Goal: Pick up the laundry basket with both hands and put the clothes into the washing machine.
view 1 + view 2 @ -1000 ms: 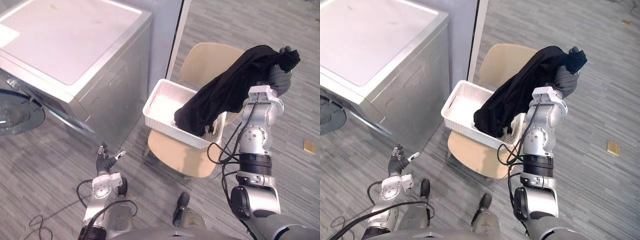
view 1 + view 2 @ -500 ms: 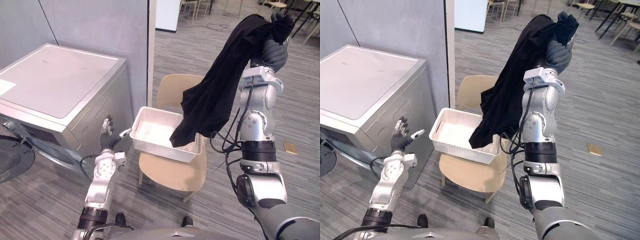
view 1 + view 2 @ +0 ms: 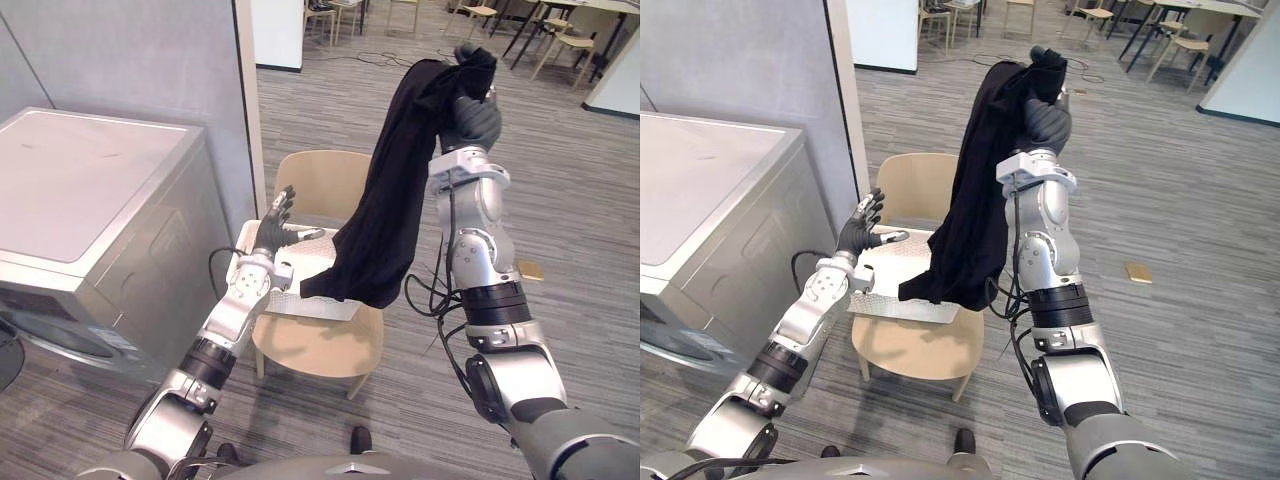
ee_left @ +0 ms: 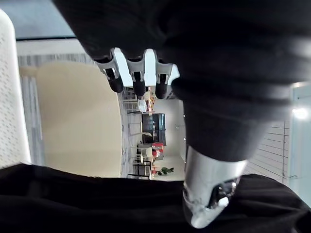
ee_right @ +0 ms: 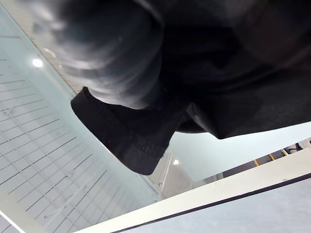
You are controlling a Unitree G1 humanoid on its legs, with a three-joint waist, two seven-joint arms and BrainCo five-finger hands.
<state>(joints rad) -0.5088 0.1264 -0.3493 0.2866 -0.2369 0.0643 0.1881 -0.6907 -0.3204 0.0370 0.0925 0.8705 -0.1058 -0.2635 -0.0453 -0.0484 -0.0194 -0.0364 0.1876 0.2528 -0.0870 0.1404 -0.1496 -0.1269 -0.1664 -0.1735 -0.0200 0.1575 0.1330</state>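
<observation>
Fingers of the right hand (image 3: 470, 118) clenched round the black garment (image 3: 385, 220), held high at upper right!
Left hand (image 3: 272, 232) fingers splayed wide over the white basket (image 3: 300, 304), centre frame.

The right arm (image 3: 475, 260) stands nearly upright just to the right of the beige chair (image 3: 312, 346), its forearm vertical. The right hand (image 3: 470, 118) is high above the chair's backrest, fingers curled tight round the top of a black garment (image 3: 385, 220). The left arm (image 3: 225, 330) reaches forward and up from the lower left with the elbow slightly bent. The left hand (image 3: 272, 230) hovers above the left side of the chair's seat, in front of the backrest's left edge. Its fingers (image 4: 136, 77) are straight and spread, the thumb out to the side, holding nothing.
</observation>
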